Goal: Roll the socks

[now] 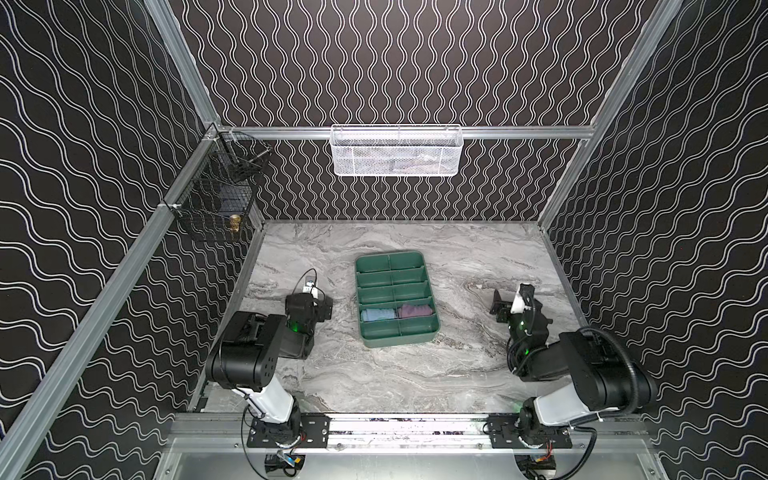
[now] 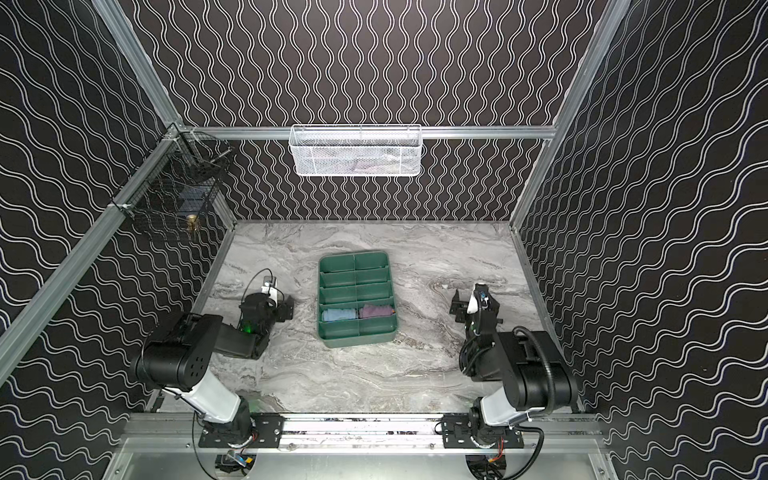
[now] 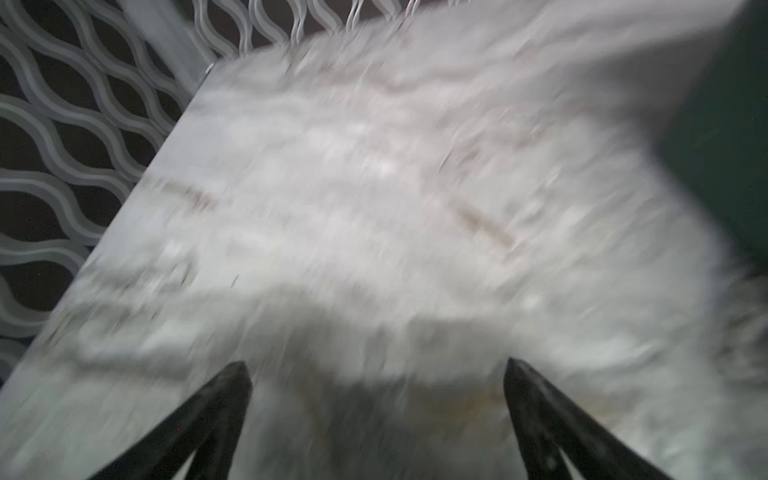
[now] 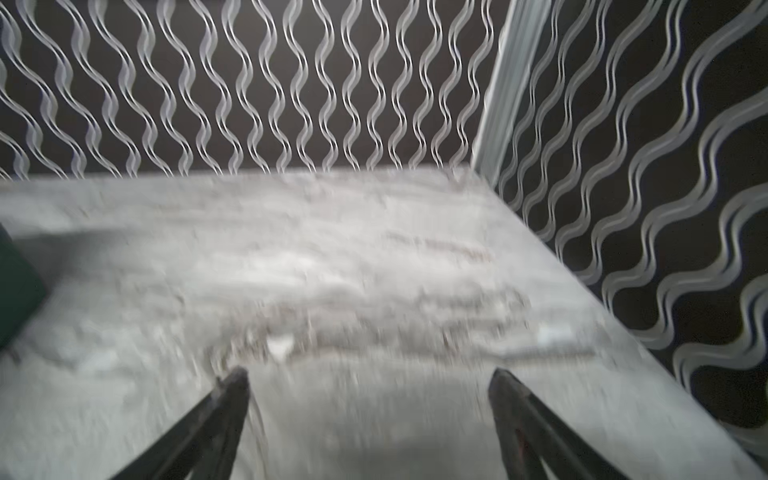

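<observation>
I am two black arms with blocky joints: my left arm (image 1: 249, 357) sits at eight o'clock in both top views and my right arm (image 1: 598, 365) at four. Each has a white lower link (image 1: 270, 401) above a black base plate (image 1: 286, 430) dotted with screws, and a green light (image 1: 295, 327) near the wrist. A ribbed black hose (image 1: 636, 376) loops round the right one (the left shows only a thin black cable (image 1: 307, 275)). My left gripper (image 3: 377, 363) and right gripper (image 4: 369, 372) end in slim, black, tapering fingers (image 3: 216, 407).
</observation>
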